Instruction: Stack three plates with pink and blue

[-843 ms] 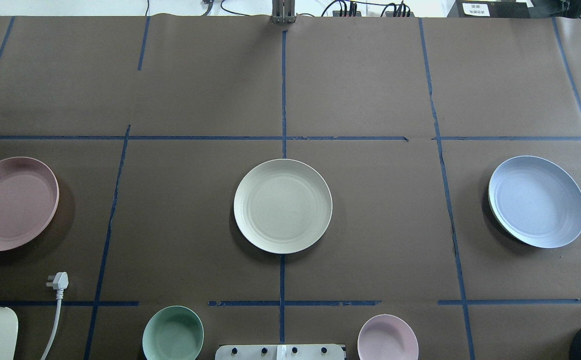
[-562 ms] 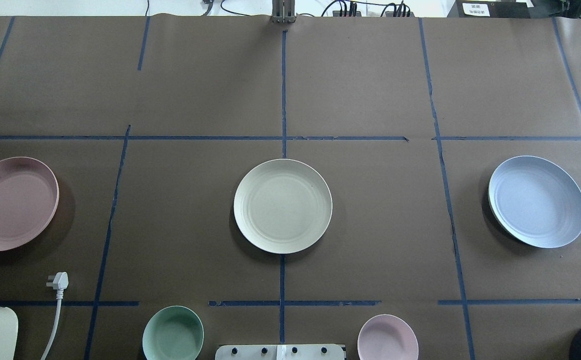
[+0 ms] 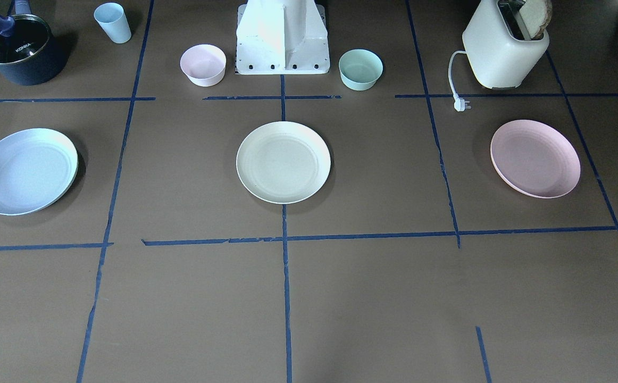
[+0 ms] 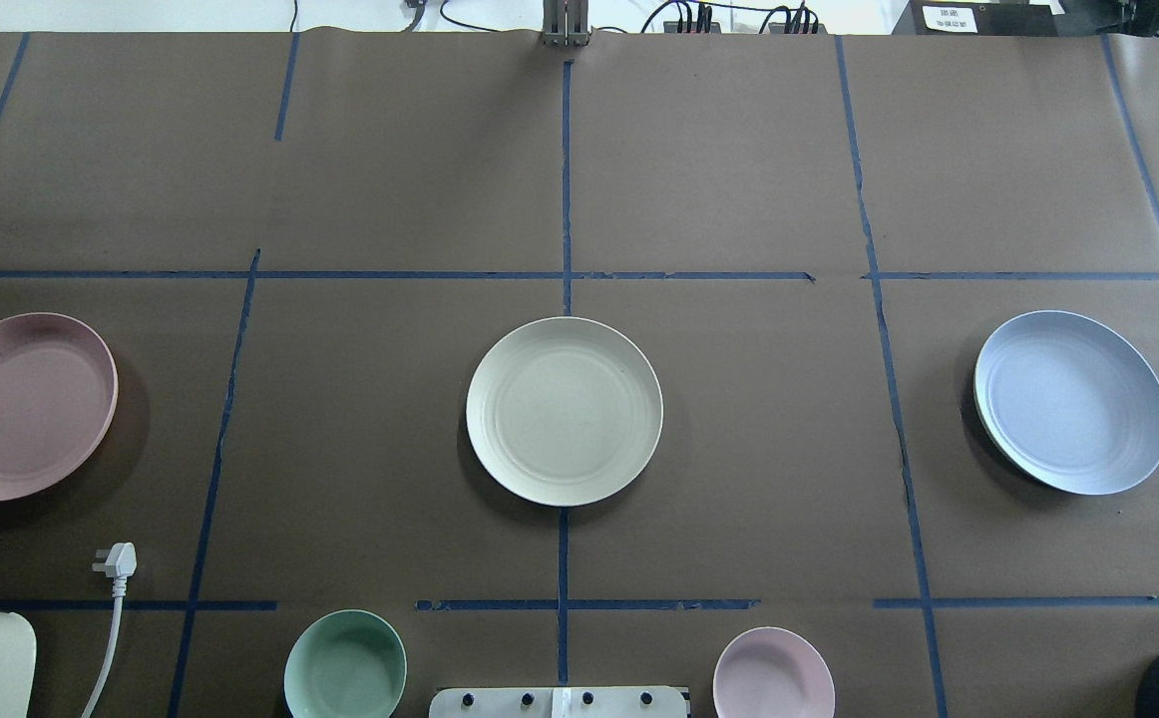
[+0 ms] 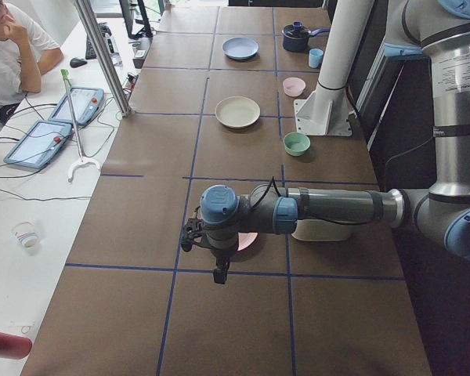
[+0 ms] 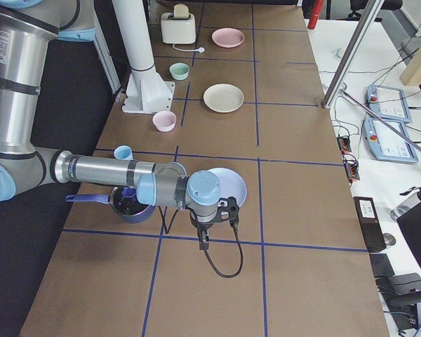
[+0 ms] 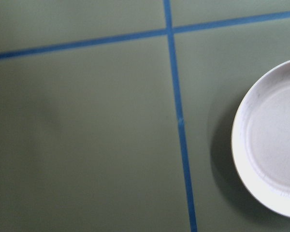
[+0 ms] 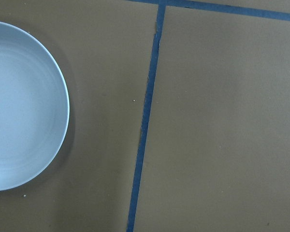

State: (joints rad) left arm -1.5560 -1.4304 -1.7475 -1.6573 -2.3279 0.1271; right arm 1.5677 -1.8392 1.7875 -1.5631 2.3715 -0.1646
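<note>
Lying flat and unstacked, the pink plate (image 4: 26, 406) and blue plate (image 4: 1070, 401) sit well apart on opposite sides of the cream plate (image 4: 564, 411). The left gripper (image 5: 218, 274) hangs near pink, the right gripper (image 6: 203, 242) near blue; whether either is spread or pressed together I cannot tell. A low rim may slip from a pinch, dropping a plate off-centre.

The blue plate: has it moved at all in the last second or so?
No. In the overhead view the blue plate lies just right of the same tape line, exactly where it was before.
</note>
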